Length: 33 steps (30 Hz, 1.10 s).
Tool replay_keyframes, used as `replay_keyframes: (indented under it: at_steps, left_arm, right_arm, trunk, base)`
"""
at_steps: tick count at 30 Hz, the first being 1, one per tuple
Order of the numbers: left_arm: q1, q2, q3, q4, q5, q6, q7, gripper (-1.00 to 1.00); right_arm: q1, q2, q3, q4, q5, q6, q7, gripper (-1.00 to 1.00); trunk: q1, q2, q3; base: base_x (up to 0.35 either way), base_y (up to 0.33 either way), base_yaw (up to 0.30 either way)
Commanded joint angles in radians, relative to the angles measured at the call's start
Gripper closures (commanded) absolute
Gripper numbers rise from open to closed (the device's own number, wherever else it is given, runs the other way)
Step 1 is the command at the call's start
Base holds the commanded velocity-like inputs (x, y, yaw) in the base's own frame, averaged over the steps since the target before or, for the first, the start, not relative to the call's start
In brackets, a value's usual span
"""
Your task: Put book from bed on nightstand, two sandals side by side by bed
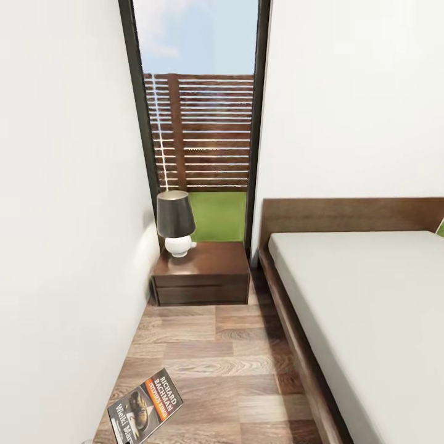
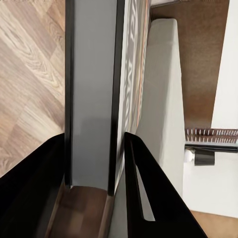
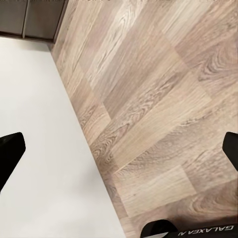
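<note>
Book [image 1: 145, 410] sits clamped edge-on in my left pincer [image 2: 94, 163], short of the nightstand [image 1: 201, 272] left of the bed [image 1: 370, 308], while my right pincer [image 3: 119, 148] hangs wide

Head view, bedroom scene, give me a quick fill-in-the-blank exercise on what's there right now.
1. The book is clamped in the ____ gripper.
2. On the nightstand stands a ____ with a dark shade.
3. The right gripper is ____, with the wood floor below it.
4. The bed lies on the ____ side of the head view.

Missing words: left; lamp; open; right
</note>
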Motion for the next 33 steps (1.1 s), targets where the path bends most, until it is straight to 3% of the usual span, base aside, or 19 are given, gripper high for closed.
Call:
replay_keyframes:
  at_steps: [1, 33]
  left_arm:
    - [-0.001, 0.0, 0.008, 0.0, -0.004, 0.01, -0.003, 1.0]
    - [-0.001, 0.002, 0.008, 0.0, -0.004, 0.012, -0.003, 1.0]
  right_arm:
    - [-0.002, 0.0, -0.001, 0.004, -0.004, 0.003, 0.006, -1.0]
    - [-0.002, 0.0, 0.0, 0.004, -0.004, 0.003, 0.006, -1.0]
  trunk:
    - [0.0, 0.0, -0.001]
    - [0.0, 0.0, -0.001]
  base:
    - [0.106, 0.0, 0.0]
    - [0.106, 0.0, 0.0]
